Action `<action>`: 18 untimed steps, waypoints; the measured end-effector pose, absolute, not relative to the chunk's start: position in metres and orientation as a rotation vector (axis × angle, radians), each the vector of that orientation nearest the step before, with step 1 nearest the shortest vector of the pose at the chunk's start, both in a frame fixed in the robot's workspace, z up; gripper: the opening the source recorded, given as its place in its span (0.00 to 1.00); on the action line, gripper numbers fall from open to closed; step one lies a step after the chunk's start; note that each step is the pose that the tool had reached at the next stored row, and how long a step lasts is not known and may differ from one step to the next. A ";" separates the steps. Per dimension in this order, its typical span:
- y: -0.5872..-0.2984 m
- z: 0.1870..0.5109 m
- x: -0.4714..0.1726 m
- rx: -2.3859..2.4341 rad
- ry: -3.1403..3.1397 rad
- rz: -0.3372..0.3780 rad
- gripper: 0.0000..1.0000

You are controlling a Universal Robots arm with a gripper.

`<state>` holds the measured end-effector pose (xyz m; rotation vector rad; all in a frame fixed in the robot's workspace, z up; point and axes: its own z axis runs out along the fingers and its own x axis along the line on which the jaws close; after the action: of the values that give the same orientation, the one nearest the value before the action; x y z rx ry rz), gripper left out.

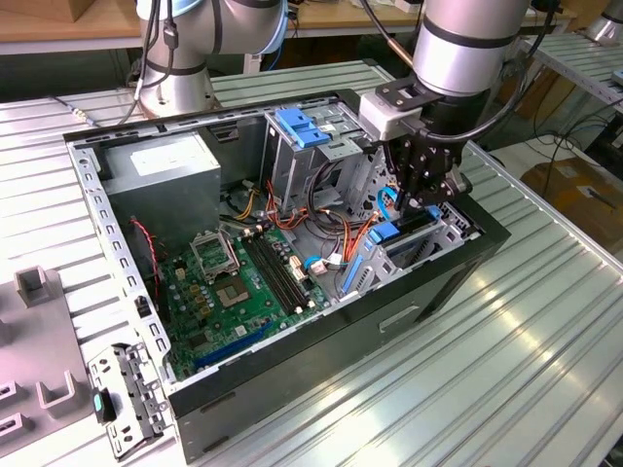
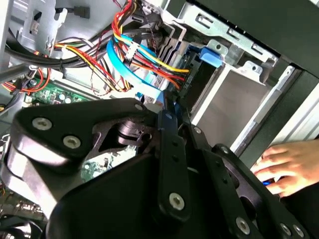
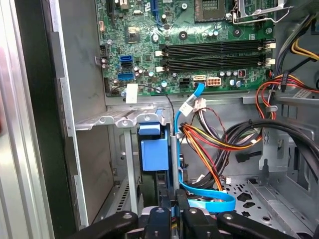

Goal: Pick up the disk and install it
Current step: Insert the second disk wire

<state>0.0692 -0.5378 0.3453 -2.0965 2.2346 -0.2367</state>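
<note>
A ribbed silver metal tabletop (image 1: 506, 331) is catching bright glare from overhead lighting. A long wooden workbench (image 1: 88, 29) is running along the back, and a brown cardboard box (image 1: 579, 195) is sitting on the floor at the exterior view's right.

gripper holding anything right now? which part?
Cannot be told. The gripper is by the disk seated in the case's bay; whether it has a grasp on anything is not visible.

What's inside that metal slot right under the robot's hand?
The dark disk in bright blue plastic rails stands on edge in the grey metal drive bay, beneath the black robot hand. Its lower part is hidden by the bay walls. A thin blue cable curls beside it.
</note>
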 end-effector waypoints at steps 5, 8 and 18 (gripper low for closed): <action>-0.539 0.345 0.069 -2.096 2.235 -0.237 0.16; -0.540 0.345 0.069 -2.096 2.234 -0.237 0.16; -0.541 0.342 0.069 -2.095 2.233 -0.233 0.16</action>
<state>0.0692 -0.5410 0.3420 -2.0949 2.2334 -0.2331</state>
